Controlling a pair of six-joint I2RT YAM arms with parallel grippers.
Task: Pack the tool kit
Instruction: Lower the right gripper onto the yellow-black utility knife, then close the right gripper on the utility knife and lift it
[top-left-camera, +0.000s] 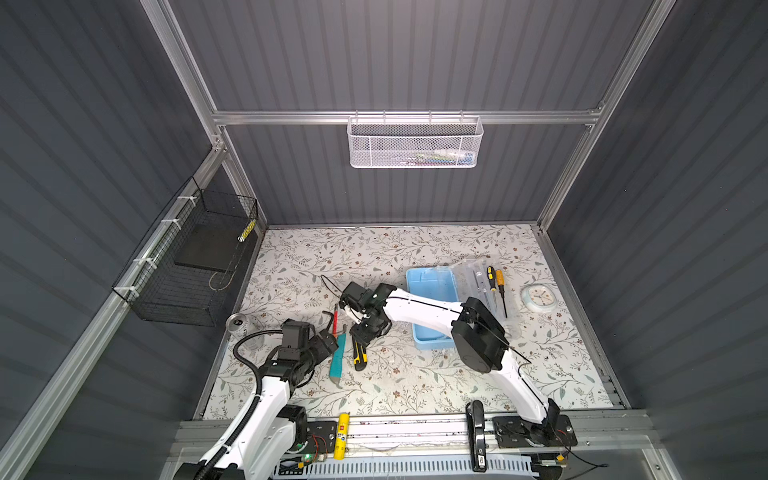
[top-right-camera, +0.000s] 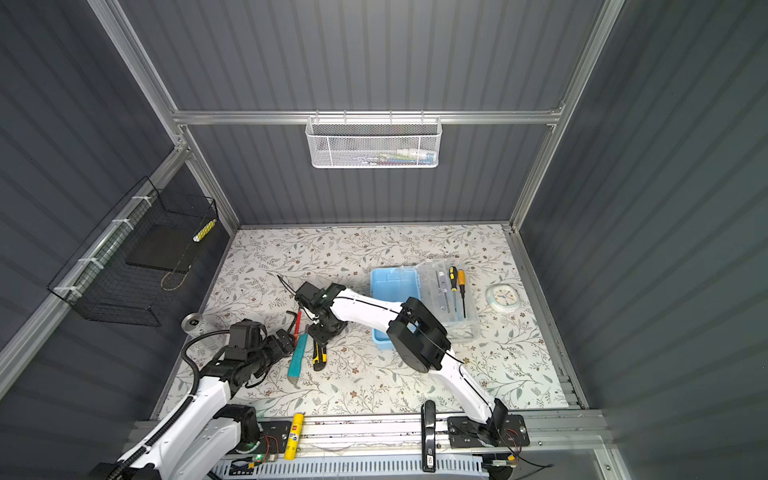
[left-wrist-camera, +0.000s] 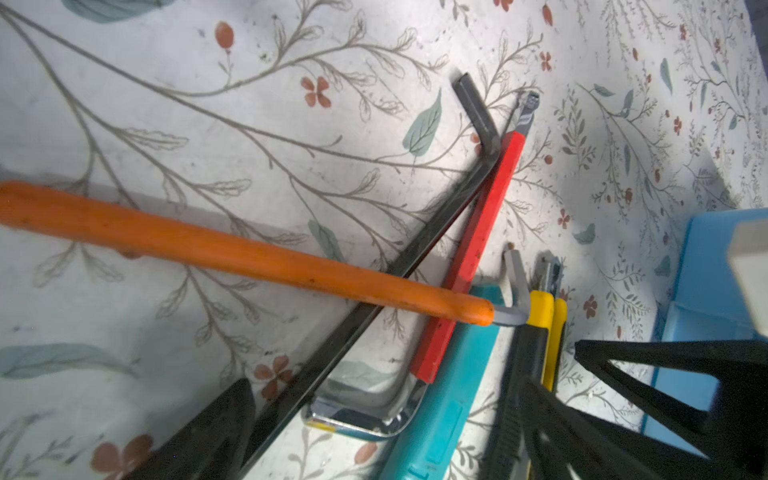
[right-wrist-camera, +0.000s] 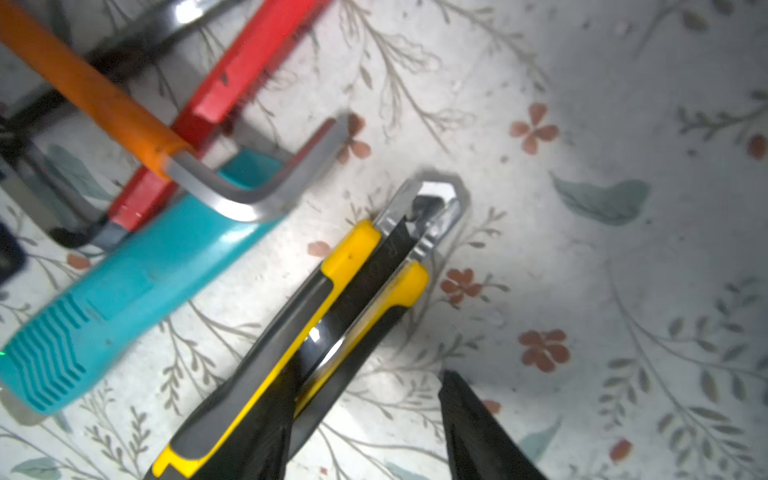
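Step in hand: picking up the knife (right-wrist-camera: 316, 332), the yellow and black one, judged from where the right gripper (top-left-camera: 362, 332) stands above it.
Right gripper: half spread, one finger over the knife body and the other finger (right-wrist-camera: 478, 432) apart on the bare worktop (right-wrist-camera: 623, 124); I cannot tell if it already presses the knife, and the knife lies flat, not lifted.
Left gripper: released, jaws wide, holding nothing; the left gripper (top-left-camera: 328, 343) waits just beside the pile of tools.
Box: the light-blue box (top-left-camera: 432, 307) stands open to the right of the tools, partly under the right arm; its clear lid (top-left-camera: 478, 278) lies beside it with two screwdrivers (top-left-camera: 496, 282) on it.
Neighbours of the knife: a teal handle (right-wrist-camera: 137, 282) lies just beside it, and a grey hex key (right-wrist-camera: 257, 191) with an orange sleeve crosses a red tool (right-wrist-camera: 216, 104) near the blade end.
Good grasp: close across the narrow width of the knife, at the thick middle, so it will not swing.
Risk: the metal tip (right-wrist-camera: 432, 203) shows at the front; keep the fingers away from it and from the teal handle.
Lift: rise straight up before going toward the box, so the neighbours are not dragged.
Placing: lower it lengthwise into the box.
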